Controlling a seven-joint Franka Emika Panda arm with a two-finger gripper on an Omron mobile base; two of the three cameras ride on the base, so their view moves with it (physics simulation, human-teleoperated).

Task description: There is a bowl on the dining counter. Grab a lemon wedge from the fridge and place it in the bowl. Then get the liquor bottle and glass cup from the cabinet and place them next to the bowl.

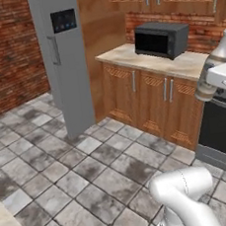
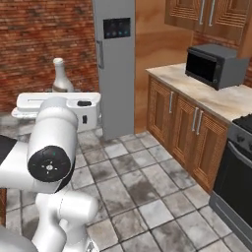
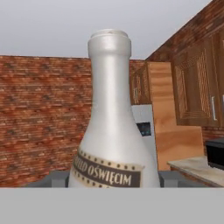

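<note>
Up at the hand, the liquor bottle [image 3: 111, 127] stands upright between the jaws of the gripper [image 1: 215, 76], which are clamped on its lower body, neck pointing up. From the left base camera it hangs in the air in front of the stove [image 1: 221, 127], clear of the counter [image 1: 179, 63] with the microwave [image 1: 160, 40]; from the right base camera its neck [image 2: 59, 74] rises above the white hand, with the brick wall behind. By my judgement the step in hand is carrying the bottle toward the dining counter. The next move calls for keeping it upright during travel, then setting it down just beside the bowl before fetching the glass cup.
</note>
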